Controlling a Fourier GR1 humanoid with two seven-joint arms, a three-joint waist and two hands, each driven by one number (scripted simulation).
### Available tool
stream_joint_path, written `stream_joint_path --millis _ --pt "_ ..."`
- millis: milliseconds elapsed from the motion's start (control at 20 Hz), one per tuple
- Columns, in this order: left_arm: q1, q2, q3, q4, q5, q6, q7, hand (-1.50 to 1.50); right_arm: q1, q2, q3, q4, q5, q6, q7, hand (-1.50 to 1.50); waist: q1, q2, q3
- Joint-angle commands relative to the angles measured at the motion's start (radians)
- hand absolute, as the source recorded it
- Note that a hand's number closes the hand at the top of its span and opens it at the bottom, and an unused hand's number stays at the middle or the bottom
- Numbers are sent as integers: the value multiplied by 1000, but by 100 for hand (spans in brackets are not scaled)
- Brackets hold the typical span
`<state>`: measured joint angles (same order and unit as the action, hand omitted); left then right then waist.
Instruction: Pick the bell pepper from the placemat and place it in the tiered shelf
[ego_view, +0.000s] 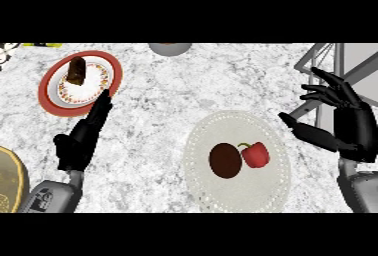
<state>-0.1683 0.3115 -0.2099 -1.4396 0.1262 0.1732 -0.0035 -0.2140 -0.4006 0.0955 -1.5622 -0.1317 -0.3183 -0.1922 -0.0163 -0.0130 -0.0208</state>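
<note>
Likely light, stiff and slick, the bell pepper wants gripping across its body. Right hand, at three o'clock, is spread empty.

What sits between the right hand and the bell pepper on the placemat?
Nothing visible. The right hand hovers open, right of the bell pepper; the dark brown oval object lies on the pepper's far side, toward the left.

Placemat as reference: bare desk left and above it. Dark brown oval thing just beside bell pepper, left side. Tiered shelf frame upper right.
</note>
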Motion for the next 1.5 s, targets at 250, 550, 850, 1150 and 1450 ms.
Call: stream_joint_path --millis 250,550,850,1150,1450 --pt "-60 14 39 56 7 -57 -4 0 100 -44 -100 108 -100 200 -228 -150 11 15 21" --pt "-10 -43 -24 19 -49 -8 4 0 107 -192 -17 -28 48 217 -9 -150 14 10 19" --pt "-1 -42 -9 24 -57 -16 -2 0 126 -286 57 -303 174 219 302 -150 8 8 17" --pt "0 -65 -16 42 -78 1 -19 0 146 -459 154 -418 312 378 510 -150 7 9 16" --pt "-63 -78 0 36 -80 -7 30 0 70 -456 235 -650 403 470 878 -150 10 9 19"
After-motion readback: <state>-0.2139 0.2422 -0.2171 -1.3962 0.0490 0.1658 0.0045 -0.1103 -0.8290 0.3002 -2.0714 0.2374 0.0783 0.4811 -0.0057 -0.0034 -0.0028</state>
